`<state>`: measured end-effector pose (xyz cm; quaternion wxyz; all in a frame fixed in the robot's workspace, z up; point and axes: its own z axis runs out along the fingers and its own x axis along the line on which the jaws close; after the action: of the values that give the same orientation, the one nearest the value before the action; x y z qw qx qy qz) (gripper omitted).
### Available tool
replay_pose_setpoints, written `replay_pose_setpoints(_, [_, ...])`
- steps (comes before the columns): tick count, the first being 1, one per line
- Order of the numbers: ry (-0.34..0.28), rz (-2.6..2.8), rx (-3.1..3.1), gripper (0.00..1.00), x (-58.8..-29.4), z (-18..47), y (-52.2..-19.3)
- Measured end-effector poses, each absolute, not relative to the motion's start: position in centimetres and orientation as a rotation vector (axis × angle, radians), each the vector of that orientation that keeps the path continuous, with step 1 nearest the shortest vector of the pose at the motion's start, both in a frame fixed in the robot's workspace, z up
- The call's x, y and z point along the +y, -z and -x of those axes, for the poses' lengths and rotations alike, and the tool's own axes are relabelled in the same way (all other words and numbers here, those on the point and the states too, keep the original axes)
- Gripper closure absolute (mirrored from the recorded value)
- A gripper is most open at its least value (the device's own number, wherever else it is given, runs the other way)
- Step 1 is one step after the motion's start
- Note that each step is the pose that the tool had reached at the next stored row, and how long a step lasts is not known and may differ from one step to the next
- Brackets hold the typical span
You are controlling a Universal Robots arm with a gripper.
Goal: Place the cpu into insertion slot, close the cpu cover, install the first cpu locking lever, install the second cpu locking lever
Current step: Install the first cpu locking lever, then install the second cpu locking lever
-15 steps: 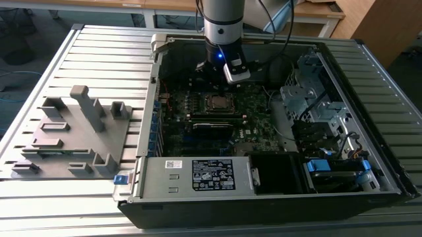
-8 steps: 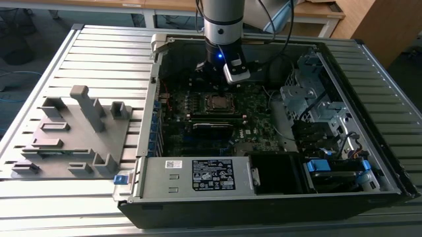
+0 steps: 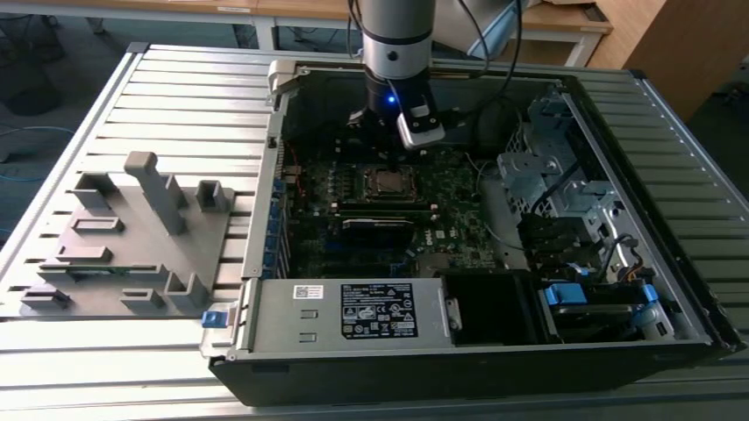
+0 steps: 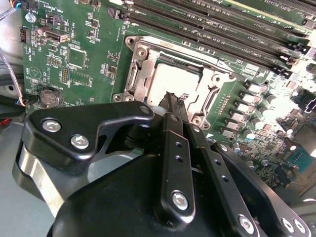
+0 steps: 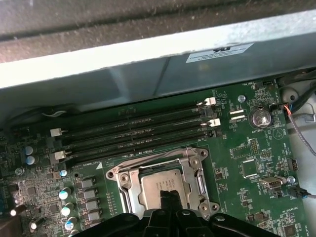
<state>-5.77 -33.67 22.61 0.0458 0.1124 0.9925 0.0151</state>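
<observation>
— Where's the exterior view looking from?
— High up and well back, angled down into the open computer case [image 3: 468, 219] on the slatted table [image 3: 70, 132].
— And the two on the arm?
— Both close over the motherboard [image 4: 74, 59], looking steeply down from opposite sides. Both wrist views share the insertion slot [image 4: 173, 79] [image 5: 160, 182].

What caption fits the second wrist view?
Gripper poised over the cpu seated in the motherboard socket, cpu cover down around it.
</observation>
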Motion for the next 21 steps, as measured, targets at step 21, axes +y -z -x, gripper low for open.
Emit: replay_pose_setpoints(21, [-0.046,-0.343,3.030,0.90,-33.67,5.62,-22.85])
